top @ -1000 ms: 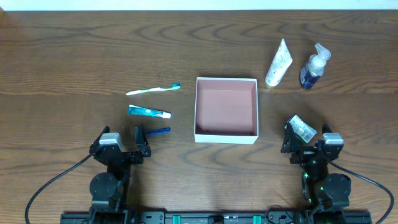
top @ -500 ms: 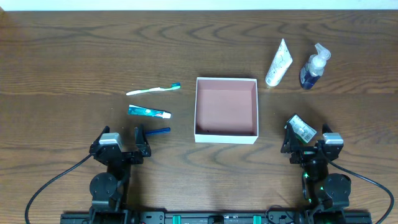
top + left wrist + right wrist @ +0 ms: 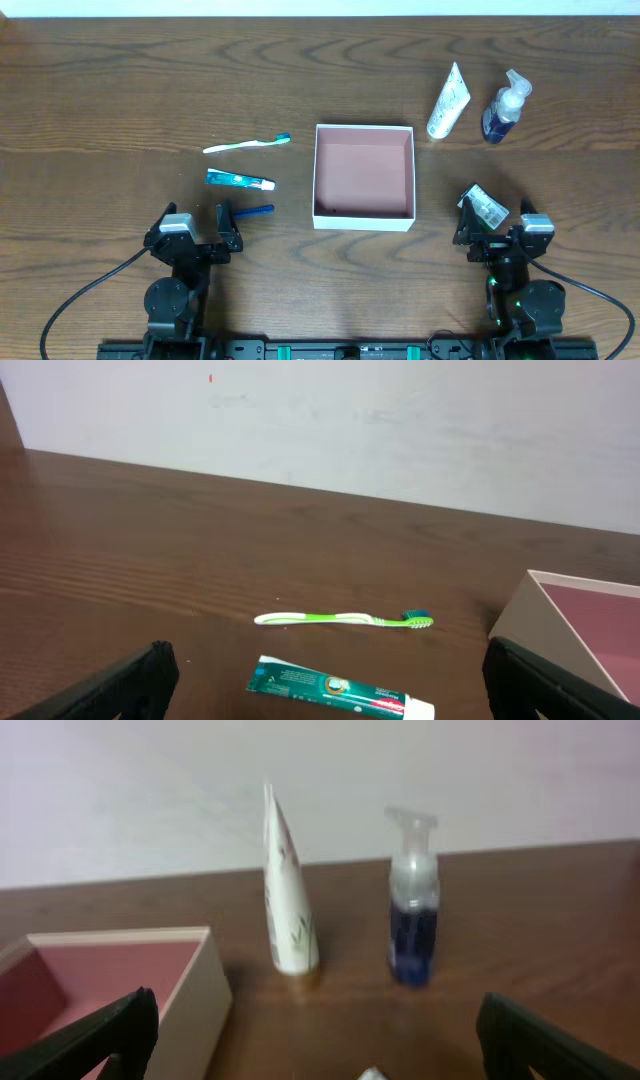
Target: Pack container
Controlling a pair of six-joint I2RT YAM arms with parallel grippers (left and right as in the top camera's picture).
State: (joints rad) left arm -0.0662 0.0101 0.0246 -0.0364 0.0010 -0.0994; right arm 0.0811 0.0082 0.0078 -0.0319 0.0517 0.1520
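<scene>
On the dark wooden table (image 3: 100, 80), the shallow square white-walled box with a dusty pink inside (image 3: 363, 221) sat centred, empty. It looked light and thin-walled, easily dented; a wall's rim seemed the best hold. The left gripper (image 3: 197, 233) and right gripper (image 3: 497, 235) gaped, holding nothing.

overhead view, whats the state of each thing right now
container, open, empty
toothbrush, lying flat, outside the container
toothpaste tube, lying flat, capped
white tube, standing on its cap
pump bottle, upright, part full of blue liquid
small packet, lying by the right gripper
left gripper, open, holding nothing
right gripper, open, holding nothing
</scene>
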